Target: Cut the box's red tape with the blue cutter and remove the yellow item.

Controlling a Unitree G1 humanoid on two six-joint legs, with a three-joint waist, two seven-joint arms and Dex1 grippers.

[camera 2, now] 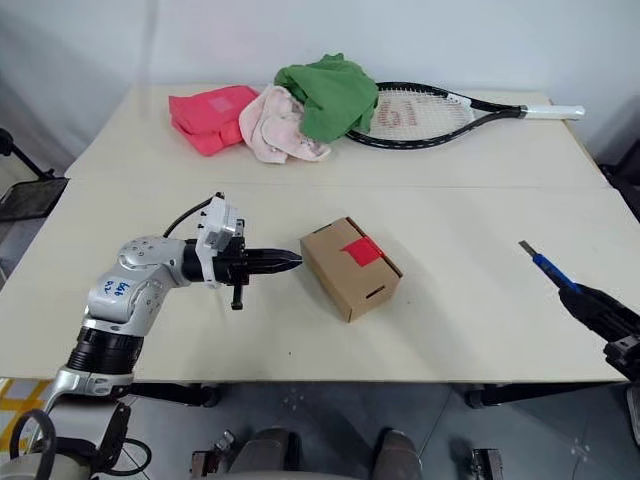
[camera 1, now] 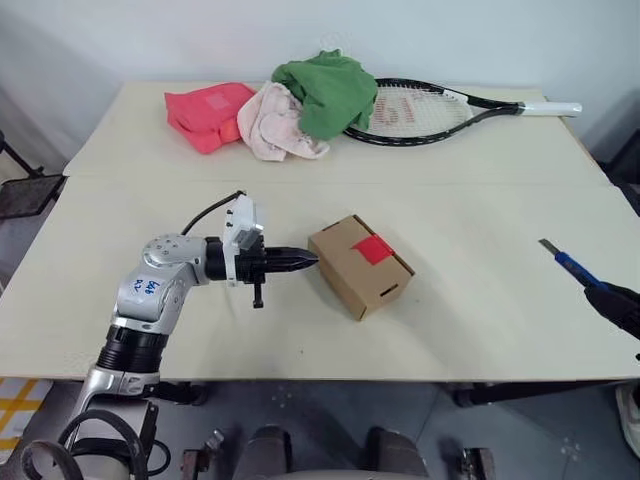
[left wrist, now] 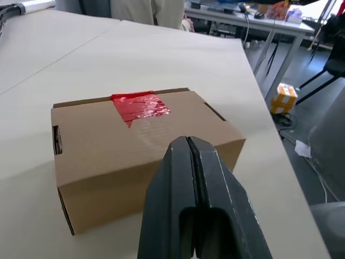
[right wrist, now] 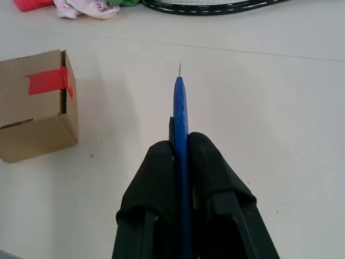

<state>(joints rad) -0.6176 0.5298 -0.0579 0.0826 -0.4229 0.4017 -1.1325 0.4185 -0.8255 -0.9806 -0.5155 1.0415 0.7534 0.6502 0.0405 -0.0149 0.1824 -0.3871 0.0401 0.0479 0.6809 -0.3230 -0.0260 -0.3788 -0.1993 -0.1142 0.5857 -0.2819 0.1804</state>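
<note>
The brown cardboard box lies closed on the middle of the table, with the red tape stuck across its top flap seam. My left gripper is shut and empty, pointing level at the box's left end, its tips at or just short of the cardboard. My right gripper is at the table's right edge, shut on the blue cutter, whose blade tip points away over the table. The box stands well to the left of the cutter. No yellow item is in sight on the table.
At the back of the table lie a pink-red cloth, a pale pink cloth, a green cloth and a tennis racket. A seam between the two tabletops runs across behind the box.
</note>
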